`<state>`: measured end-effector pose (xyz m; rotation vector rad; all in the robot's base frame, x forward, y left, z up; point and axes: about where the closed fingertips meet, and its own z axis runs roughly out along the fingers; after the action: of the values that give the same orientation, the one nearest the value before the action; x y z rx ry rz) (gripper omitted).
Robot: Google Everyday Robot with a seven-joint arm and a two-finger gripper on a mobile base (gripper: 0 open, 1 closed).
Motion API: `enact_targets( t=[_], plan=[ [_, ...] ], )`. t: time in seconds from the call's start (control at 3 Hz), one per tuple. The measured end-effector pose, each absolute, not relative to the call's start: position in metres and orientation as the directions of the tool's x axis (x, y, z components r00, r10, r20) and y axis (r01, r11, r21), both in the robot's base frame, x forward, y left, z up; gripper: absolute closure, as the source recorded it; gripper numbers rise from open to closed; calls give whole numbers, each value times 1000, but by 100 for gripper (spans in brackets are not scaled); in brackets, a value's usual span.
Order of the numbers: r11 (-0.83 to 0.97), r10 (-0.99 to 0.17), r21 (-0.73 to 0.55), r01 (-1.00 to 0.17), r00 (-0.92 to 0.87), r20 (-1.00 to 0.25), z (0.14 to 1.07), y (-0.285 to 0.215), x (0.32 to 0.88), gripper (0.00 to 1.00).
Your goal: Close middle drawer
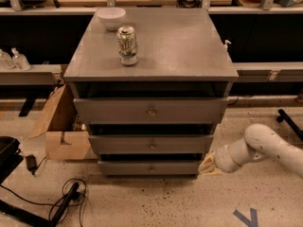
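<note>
The middle drawer (118, 144), between the other two in the cabinet (156, 51), is rigid and should slide easily, so push flat beside its knob (152, 146); your gripper (208, 165) hangs just off the cabinet's lower right, and it is clenched.

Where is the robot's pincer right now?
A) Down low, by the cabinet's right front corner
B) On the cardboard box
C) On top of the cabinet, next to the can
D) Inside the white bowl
A: the pincer is low at the right front corner of the cabinet, level with the bottom drawer, far below the can and the bowl on top.
</note>
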<state>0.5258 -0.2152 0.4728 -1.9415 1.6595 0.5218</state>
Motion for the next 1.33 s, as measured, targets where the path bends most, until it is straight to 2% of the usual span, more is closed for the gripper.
enact_targets(
  t=[0.33,0.67,1.0,1.33],
  plan=[
    [-124,-854,-96,-988,156,-496,527,-252,475,100],
    [-18,-919,-107,-994,59,-390,576,-280,425,100],
    [36,-945,-162,-986,19,-326,608,-290,409,85],
    [35,-945,-159,-987,19,-328,607,-290,408,62]
  ],
)
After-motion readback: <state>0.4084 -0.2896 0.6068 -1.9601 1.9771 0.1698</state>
